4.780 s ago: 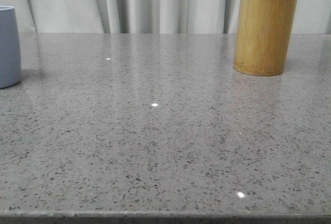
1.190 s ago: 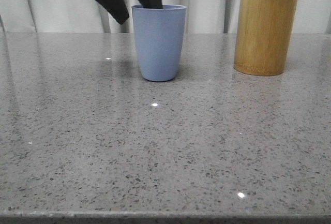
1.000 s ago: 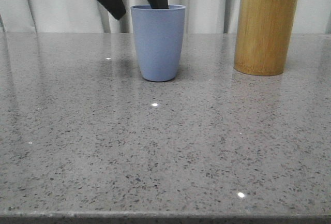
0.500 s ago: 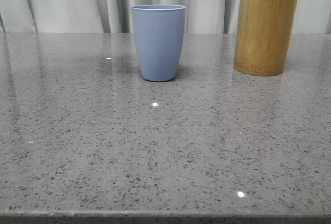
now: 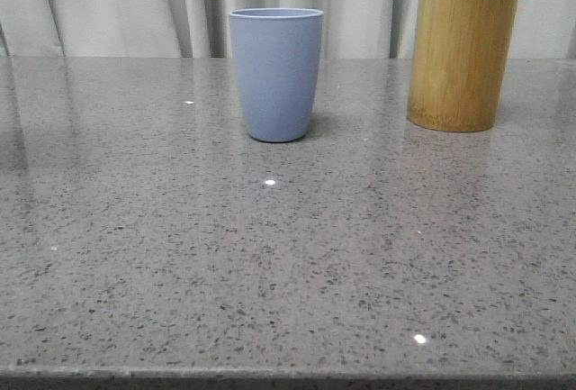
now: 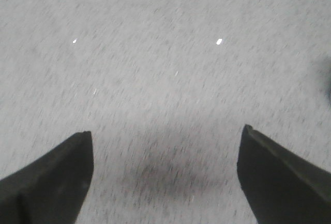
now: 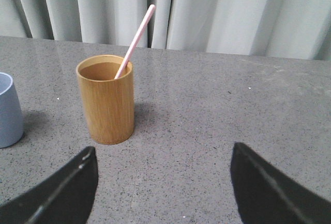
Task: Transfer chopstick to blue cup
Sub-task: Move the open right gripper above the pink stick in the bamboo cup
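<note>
chopstick (image 7: 135, 42) leans in bamboo cup (image 7: 105, 100), not yet lifted | blue cup (image 5: 275, 73) upright mid-table (image 5: 270, 255), left of bamboo cup, likely staged as receiver | left pincer (image 6: 165, 175) spread wide, empty, over bare table | right pincer (image 7: 161, 188) agape, empty, facing bamboo cup; its wrist view reveals the chopstick's length, front view just the tip

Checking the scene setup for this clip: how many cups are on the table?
2. The blue cup stands near the table's middle; the bamboo cup stands to its right, further back, holding the chopstick. More could sit beyond the frame.
</note>
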Controlling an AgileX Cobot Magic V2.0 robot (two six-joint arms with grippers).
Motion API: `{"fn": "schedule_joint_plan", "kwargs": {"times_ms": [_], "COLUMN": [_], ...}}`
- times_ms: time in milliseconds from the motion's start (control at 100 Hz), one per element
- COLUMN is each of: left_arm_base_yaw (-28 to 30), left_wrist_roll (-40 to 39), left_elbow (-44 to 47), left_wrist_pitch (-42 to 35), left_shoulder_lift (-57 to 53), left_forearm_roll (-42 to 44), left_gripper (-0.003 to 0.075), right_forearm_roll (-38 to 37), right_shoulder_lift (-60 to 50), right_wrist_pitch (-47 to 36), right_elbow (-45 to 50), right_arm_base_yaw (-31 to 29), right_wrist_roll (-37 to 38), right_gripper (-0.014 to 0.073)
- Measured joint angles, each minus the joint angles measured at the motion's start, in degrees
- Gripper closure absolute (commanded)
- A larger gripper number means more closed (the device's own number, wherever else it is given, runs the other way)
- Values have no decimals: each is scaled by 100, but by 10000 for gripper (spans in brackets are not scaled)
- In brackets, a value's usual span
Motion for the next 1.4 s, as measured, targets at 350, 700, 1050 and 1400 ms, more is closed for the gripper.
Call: {"fn": "schedule_joint_plan", "kwargs": {"times_ms": [350, 700, 1050, 1400], "left_arm_base_yaw": [102, 102, 102, 102], "left_wrist_roll": [0, 0, -13, -26], "left_elbow": [2615, 3313, 3327, 3327], "left_wrist_pitch": [-223, -259, -283, -283], "left_shoulder_lift": [-2868, -4164, -4188, -4188], "left_forearm_roll": [0, 0, 0, 0], "left_gripper": [176, 176, 176, 176], "right_forearm_roll": [0, 162, 722, 1047], "right_shoulder_lift": [0, 86, 1507, 3450], "right_wrist_pitch": [0, -306, -2036, -4059], "right_elbow": [0, 0, 0, 0], "right_arm_base_yaw": [0, 0, 0, 307], "right_wrist_roll": [0, 0, 0, 0], "right_gripper": [54, 54, 54, 54]}}
